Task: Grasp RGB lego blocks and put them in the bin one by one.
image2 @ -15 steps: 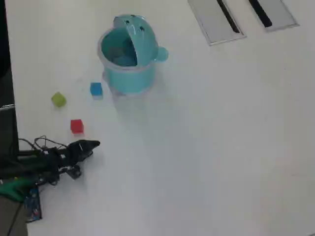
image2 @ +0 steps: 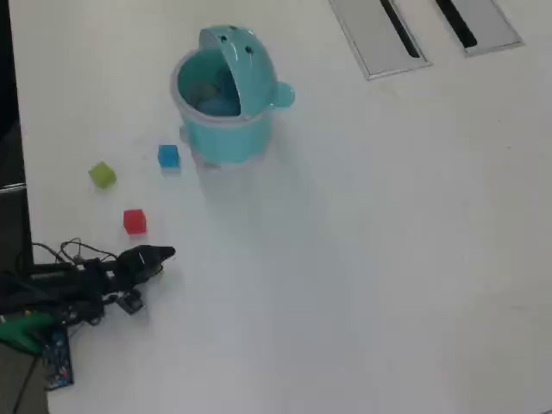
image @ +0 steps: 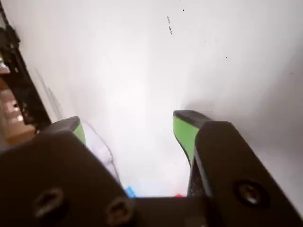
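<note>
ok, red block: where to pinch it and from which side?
Come straight down on the red block and pinch two opposite flat side faces. It is a small cube alone on the table, clear of its neighbours, and closest to the gripper, whose jaws stand open in the wrist view.

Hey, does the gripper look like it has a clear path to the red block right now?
Probably yes. In the overhead view the gripper lies just below the red block, with only bare white table between them. The wrist view shows its jaws apart and empty.
</note>
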Robot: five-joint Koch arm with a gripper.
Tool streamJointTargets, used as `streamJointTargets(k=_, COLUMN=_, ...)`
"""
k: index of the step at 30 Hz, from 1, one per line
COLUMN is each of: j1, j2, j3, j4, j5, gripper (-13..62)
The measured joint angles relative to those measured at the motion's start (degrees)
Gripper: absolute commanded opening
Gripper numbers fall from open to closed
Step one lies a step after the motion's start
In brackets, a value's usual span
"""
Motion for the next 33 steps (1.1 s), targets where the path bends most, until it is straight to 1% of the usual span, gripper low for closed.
streamJointTargets(k=24, j1=0.3, j2=0.0, j3=0.0, j4=-0.2, j5=0.0, gripper=34.4)
streamJointTargets(k=33, j1=0.4, j2=0.0, j3=0.1, j4=-4.4, j5=-0.9, gripper=34.4)
